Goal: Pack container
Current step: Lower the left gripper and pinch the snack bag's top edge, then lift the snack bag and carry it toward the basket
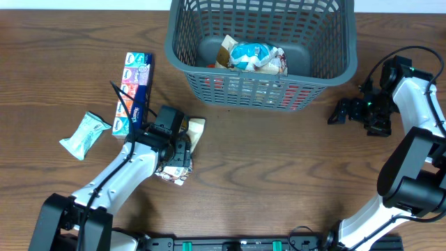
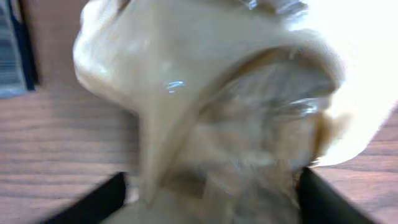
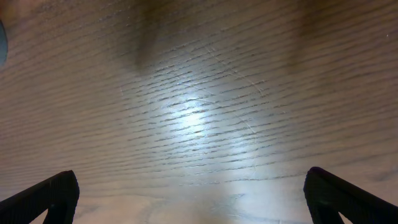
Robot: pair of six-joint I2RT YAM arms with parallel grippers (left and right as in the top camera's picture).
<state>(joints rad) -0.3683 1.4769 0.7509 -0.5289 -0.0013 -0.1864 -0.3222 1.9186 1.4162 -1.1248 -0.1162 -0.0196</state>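
Observation:
The container (image 1: 261,78) is a large dark grey lattice basket at the top middle of the table. It holds several packets (image 1: 252,56), one of them blue and white. My left gripper (image 1: 178,152) is down on a beige crinkly snack packet (image 1: 197,129) in front of the basket's left corner. In the left wrist view the packet (image 2: 205,93) fills the frame between my fingers (image 2: 208,196), which are closing on both its sides. My right gripper (image 1: 341,111) is open and empty over bare wood to the right of the basket, as the right wrist view (image 3: 189,193) shows.
A colourful multipack of tissue packets (image 1: 134,90) lies left of the basket, next to my left arm. A pale green packet (image 1: 85,134) lies further left. A dark edge of the multipack shows in the left wrist view (image 2: 15,50).

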